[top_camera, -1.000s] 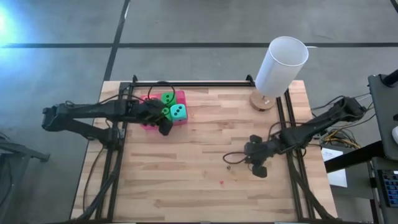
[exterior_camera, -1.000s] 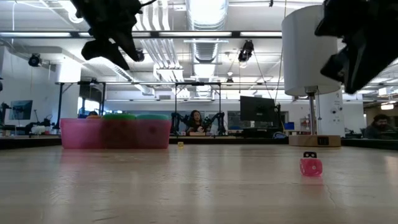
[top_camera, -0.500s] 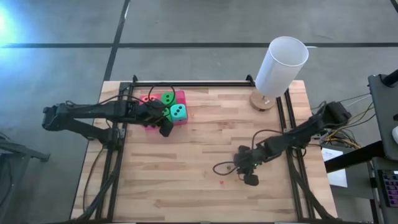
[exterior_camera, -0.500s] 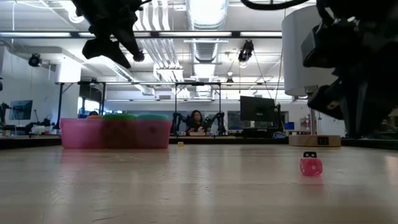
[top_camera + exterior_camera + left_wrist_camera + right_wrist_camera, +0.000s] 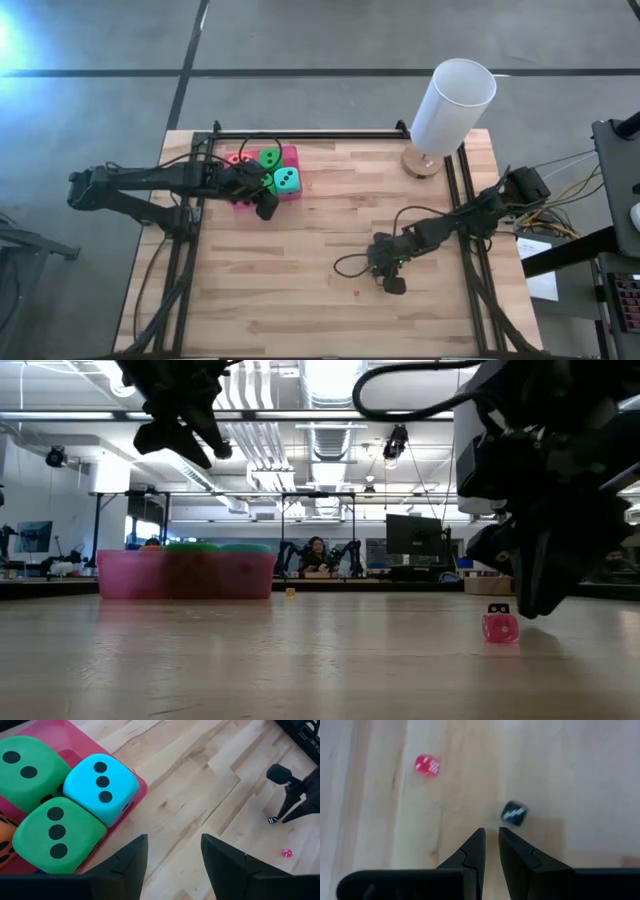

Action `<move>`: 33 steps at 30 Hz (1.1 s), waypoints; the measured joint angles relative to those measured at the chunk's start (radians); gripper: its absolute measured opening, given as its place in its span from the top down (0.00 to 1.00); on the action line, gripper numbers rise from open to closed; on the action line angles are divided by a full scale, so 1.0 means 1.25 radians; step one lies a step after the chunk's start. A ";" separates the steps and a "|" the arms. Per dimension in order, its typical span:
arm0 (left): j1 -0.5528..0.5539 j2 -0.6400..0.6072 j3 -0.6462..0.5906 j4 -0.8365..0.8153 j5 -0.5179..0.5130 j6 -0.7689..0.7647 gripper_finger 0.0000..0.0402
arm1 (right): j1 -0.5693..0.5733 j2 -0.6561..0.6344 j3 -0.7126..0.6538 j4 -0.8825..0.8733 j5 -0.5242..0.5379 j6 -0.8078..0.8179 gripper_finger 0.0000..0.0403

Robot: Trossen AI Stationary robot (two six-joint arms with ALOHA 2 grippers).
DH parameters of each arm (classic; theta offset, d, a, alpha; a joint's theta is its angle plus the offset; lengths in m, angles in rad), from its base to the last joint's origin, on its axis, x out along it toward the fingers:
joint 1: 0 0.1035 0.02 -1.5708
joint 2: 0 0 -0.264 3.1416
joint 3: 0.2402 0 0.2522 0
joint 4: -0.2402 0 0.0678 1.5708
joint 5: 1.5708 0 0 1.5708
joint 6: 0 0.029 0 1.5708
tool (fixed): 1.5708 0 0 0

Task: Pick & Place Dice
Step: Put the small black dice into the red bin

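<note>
four dice (image 5: 75, 800) sit packed in the pink tray (image 5: 290, 156) near the tabletop's (image 5: 330, 240) far left corner. left gripper (image 5: 172, 852) hovers just beside the tray, fingers apart, empty. right gripper (image 5: 490, 842) hangs low over the middle-right tabletop, fingers almost together, empty, near a tiny black die (image 5: 514, 813) and tiny red die (image 5: 426, 765).

The right gripper (image 5: 389, 284) is moving in toward the middle of the worktop (image 5: 330, 230) and lower, now hanging near the small red die (image 5: 499, 628).
</note>
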 joint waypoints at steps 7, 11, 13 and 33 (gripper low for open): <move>0.000 0.000 0.000 -0.001 0.000 0.001 0.56 | -0.064 0.039 0.006 0.045 -0.011 -0.076 0.87; 0.000 0.000 0.000 -0.001 0.000 0.001 0.57 | -0.098 0.059 0.026 0.050 -0.010 -0.120 0.87; 0.000 0.000 0.000 -0.001 0.000 0.001 0.58 | -0.114 0.064 0.033 0.050 -0.005 -0.144 0.87; 0.000 0.000 0.000 0.001 0.000 0.001 0.55 | -0.270 0.049 0.039 0.038 0.024 -0.222 0.87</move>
